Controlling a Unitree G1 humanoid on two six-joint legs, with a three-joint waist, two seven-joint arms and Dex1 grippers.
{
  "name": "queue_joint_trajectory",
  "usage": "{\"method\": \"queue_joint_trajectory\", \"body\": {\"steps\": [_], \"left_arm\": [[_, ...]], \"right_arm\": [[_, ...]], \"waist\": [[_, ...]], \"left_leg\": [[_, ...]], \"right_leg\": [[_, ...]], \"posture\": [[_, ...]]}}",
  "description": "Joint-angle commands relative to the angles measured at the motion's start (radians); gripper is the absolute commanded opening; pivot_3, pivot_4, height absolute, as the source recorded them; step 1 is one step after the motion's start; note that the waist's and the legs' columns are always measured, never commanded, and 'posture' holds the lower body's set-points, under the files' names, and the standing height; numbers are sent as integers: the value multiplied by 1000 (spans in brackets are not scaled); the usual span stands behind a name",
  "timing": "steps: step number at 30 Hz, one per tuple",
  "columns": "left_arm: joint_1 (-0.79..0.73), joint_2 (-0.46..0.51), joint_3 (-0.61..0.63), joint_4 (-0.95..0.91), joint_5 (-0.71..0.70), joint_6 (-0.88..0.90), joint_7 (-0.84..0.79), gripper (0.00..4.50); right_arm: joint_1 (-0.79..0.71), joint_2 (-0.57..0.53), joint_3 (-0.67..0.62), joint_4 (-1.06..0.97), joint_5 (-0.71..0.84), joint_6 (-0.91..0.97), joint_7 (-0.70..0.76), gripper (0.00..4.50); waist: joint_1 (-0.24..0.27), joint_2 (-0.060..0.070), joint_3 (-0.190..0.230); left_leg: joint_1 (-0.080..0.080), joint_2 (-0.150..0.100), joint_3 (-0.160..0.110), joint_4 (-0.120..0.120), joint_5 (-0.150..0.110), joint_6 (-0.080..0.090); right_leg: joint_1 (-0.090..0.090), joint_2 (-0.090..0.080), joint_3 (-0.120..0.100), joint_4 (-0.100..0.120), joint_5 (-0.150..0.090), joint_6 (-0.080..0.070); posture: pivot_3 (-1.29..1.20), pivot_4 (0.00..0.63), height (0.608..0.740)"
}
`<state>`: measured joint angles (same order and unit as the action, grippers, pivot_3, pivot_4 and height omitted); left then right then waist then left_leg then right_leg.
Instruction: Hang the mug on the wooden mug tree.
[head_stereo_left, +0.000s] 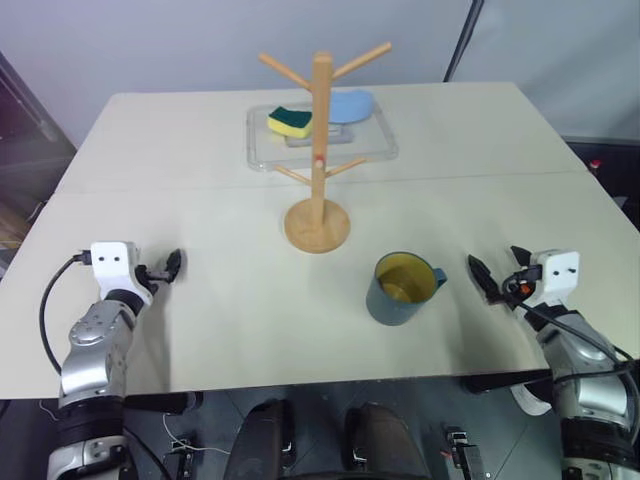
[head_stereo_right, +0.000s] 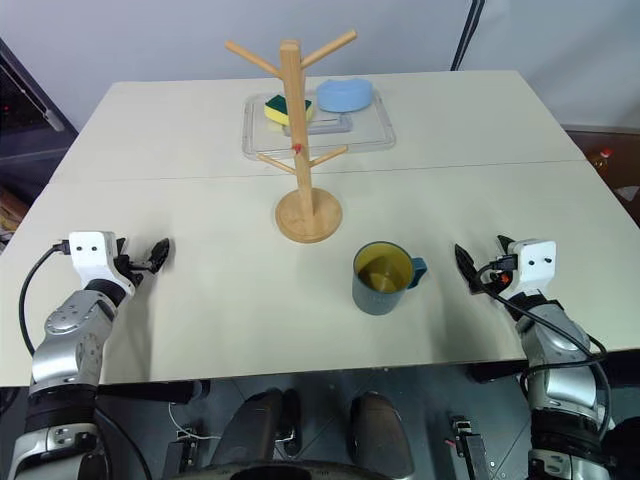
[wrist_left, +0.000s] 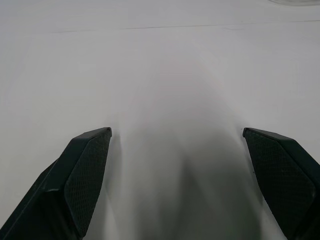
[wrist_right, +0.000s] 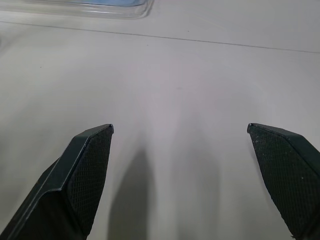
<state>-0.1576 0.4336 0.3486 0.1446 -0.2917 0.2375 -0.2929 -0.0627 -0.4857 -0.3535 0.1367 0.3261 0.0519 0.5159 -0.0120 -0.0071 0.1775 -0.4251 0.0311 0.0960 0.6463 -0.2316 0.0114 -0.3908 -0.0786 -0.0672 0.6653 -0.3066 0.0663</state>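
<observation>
Reaching forward over the near edge of the bench, both arms are held low and roughly level. The left hand is seen at the lower left of the head view, the right hand at the lower right. In each wrist view the two black fingers are spread wide apart with bare bench surface between them, so both hands are empty and fully parted; the right hand's fingers are splayed in the same way.

Wide open bench is left around each hand, and the near edge runs just behind the wrists. A seam is drawn across the bench from side to side in the middle of the frame.

The mug is stood upright at lower centre right, its yellow inside showing and its handle turned toward the right hand, which is near it but apart. The wooden mug tree is stood upright at centre, up and left of the mug, well apart from both hands. Behind it, at upper centre, a clear tray is set, with a yellow and green sponge and a blue dish in it.
</observation>
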Motion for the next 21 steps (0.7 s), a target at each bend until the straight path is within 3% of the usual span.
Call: {"method": "queue_joint_trajectory", "body": {"steps": [1, 12, 21], "left_arm": [[5, 3, 19, -44, -10, 2, 5, 4500], [-1, 10, -10, -74, -37, -4, -69, 4500], [101, 65, -151, -302, -111, -27, -392, 4500]], "right_arm": [[-16, -2, -5, 1, -3, -18, -4, 4450], [-4, -7, -16, -21, 5, -21, -11, 4450], [136, -24, -26, -235, 63, 17, 41, 4450]], "waist": [[0, 0, 0], [0, 0, 0], [0, 1, 0]], "left_leg": [[0, 0, 0, 0, 0, 0], [0, 0, 0, 0, 0, 0], [0, 0, 0, -1, 0, 0]], "right_leg": [[0, 0, 0, 0, 0, 0], [0, 0, 0, 0, 0, 0], [0, 0, 0, 0, 0, 0]], "posture": [[0, 150, 740], [0, 150, 740], [0, 150, 740]]}}
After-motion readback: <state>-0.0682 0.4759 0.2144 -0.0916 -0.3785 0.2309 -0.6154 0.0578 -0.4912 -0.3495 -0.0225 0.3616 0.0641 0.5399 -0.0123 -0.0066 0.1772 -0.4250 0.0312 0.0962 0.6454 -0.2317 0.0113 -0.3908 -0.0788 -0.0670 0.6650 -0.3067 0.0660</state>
